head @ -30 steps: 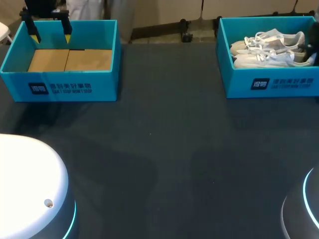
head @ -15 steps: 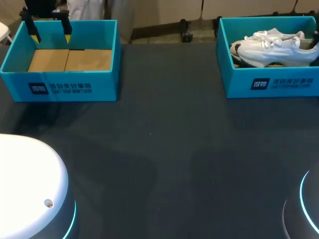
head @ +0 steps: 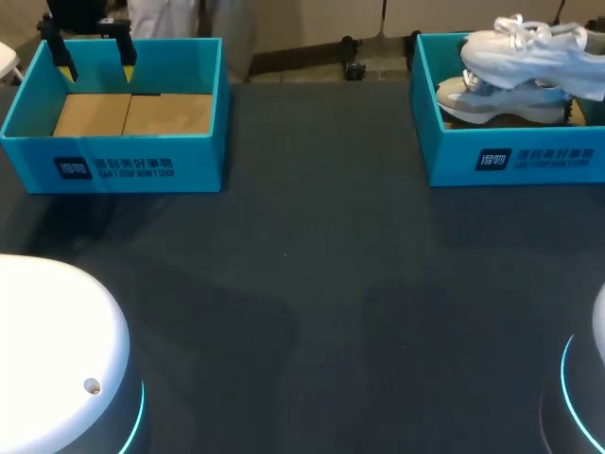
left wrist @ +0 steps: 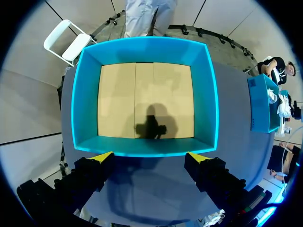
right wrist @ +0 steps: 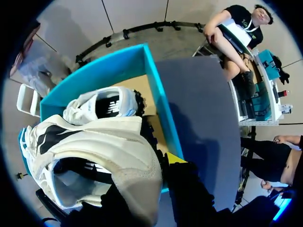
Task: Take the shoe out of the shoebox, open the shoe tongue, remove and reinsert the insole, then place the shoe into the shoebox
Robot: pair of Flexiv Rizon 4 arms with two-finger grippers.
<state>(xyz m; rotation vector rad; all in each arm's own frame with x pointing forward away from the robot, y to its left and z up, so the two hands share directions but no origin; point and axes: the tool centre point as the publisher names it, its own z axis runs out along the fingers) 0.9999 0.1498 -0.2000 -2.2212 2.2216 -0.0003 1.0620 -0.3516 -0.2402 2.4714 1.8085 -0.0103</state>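
1. The shoe (head: 529, 52) hangs at the upper right of the head view. It is held above the box (head: 510, 156) and over the other shoe (head: 492, 99), which lies inside.
2. The right jaws look clenched on the shoe's heel end. In the right wrist view the shoe (right wrist: 104, 146) sits right at them, with one yellow fingertip (right wrist: 174, 158) against its outer side. The shoe hides the other finger.
3. The left jaws are released and wide apart with nothing between them. They hover at the wall of the empty box (head: 113, 165) at the upper left.
4. The step in hand appears to be taking the shoe out. The sole should be well above the box's wall before any sideways travel. Then carry the shoe to the bare desk (head: 312, 284) in the middle of the frame.
5. Set it down on its sole with the tongue upward, where the left jaws can reach it.
6. A heel grip leaves the toe hanging far out, so the shoe may pivot. Move smoothly and keep the grasp firm.
7. The laces look loose, so keep them away from the other shoe and the wall.
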